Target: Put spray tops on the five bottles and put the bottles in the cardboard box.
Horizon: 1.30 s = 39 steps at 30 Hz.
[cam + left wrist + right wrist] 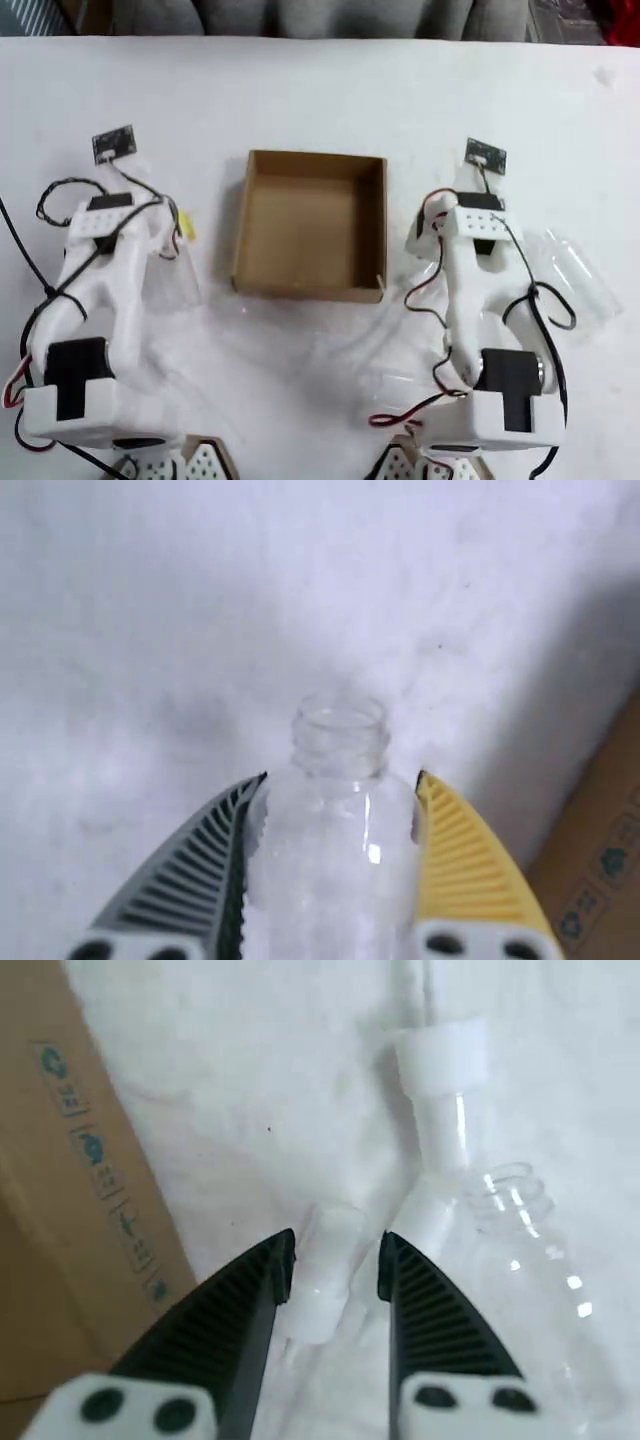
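Evidently little of the task is done: the cardboard box (312,225) at the middle of the worktop (320,90) is seen empty, with no bottle in it. At 9 o'clock from the box, the left claw (340,780) is clamped on a clear bottle (335,860), whose threaded neck is bare and open. At 3 o'clock from the box, the right claw (335,1243) is held open, its jaws set to either side of a white spray top (318,1290) lying on the worktop, with a gap seen on one side, so no grip is judged yet. A second spray top (440,1055) and another uncapped bottle (520,1260) are found just beyond it. All the capping and all the boxing are judged still to be done.
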Motion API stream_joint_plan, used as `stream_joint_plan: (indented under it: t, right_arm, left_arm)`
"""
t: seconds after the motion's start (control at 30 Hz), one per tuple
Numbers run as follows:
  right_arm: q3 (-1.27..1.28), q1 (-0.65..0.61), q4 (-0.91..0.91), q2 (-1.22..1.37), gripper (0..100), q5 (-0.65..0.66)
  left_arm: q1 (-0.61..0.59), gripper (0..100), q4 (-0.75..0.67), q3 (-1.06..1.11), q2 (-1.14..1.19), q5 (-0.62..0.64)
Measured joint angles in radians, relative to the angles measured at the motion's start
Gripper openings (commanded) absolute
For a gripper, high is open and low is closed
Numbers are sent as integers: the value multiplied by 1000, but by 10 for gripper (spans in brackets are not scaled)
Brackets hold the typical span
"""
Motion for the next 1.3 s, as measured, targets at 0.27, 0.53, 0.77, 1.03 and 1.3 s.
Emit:
stream_joint_plan:
  t: [0.27,0.53,0.77,1.03,1.3]
  right_arm:
    - [29,-40,6,0,190,0]
    - [35,-77,5,91,154,0]
    - [-103,-71,74,235,15,-3]
    - [-130,-66,92,190,17,110]
    - [-216,-72,206,-124,17,157]
  left_arm:
    - [0,20,0,6,0,0]
    - [0,20,-6,6,0,0]
    - [0,20,-8,6,0,0]
    - [9,20,-6,6,-15,0]
    - [97,20,66,6,-284,0]
